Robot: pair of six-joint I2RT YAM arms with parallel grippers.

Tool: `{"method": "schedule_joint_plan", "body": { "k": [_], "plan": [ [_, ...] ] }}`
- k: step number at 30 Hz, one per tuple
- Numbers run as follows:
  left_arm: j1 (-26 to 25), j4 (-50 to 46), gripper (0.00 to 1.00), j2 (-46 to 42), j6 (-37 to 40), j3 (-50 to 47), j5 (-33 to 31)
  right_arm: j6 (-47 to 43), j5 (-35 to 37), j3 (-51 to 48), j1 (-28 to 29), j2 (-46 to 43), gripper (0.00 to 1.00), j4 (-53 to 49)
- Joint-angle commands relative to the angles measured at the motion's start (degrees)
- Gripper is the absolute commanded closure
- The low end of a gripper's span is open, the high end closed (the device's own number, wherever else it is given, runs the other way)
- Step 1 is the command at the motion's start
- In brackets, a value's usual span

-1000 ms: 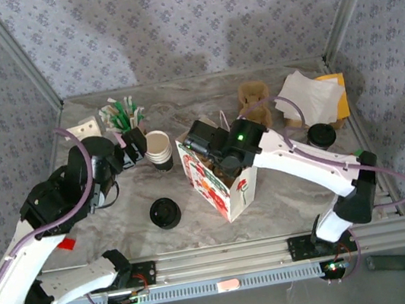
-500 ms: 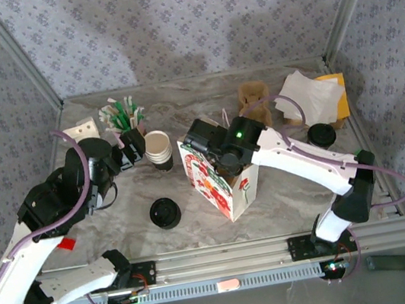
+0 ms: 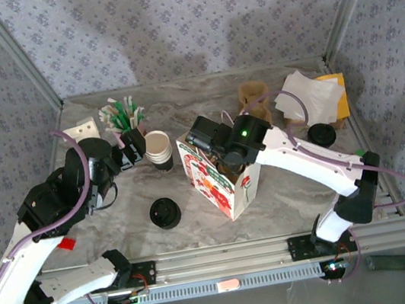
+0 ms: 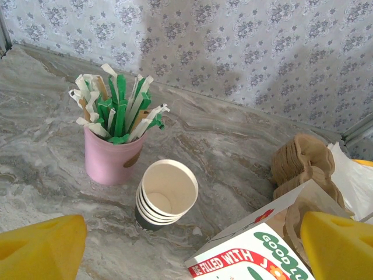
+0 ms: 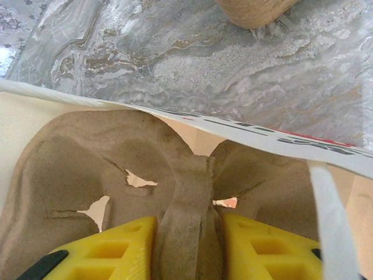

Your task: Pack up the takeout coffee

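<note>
Lettering printed on the paper bag (image 4: 252,258)
"FILLED WITH" can be read in white on a red banner; green letters "GOO" are seen beneath it, the rest being cut off.

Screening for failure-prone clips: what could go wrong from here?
1. The right gripper pinches the carrier by its ridge inside the bag, which nothing steadies; the carrier may snag and tip it.
2. The open left gripper hovers by the cup stack and straws; a swing might topple them.
3. The coffee stands beside the right arm and could be bumped.
</note>
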Motion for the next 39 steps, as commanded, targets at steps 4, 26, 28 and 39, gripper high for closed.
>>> {"method": "schedule_joint_plan", "body": {
  "k": [4, 26, 28, 39],
  "plan": [
    [0.40, -0.30, 0.05, -0.86, 0.62, -0.18, 0.33, -1.38, 3.01, 1.58, -0.81, -0.82, 0.66, -4.22],
    [0.44, -0.65, 0.05, -1.26, 0.96, -0.31, 0.06, -4.76, 5.33, 6.44, -1.59, 6.49, 0.65, -7.55],
    [0.40, -0.66, 0.05, -1.31, 0.98, -0.35, 0.06, -4.22, 5.41, 6.38, -1.59, 5.73, 0.66, -7.40],
    [0.43, -0.70, 0.04, -0.86, 0.62, -0.47, 0.84, -5.03, 8.03, 4.61, -1.40, 0.35, 0.66, -2.22]
  ]
}}
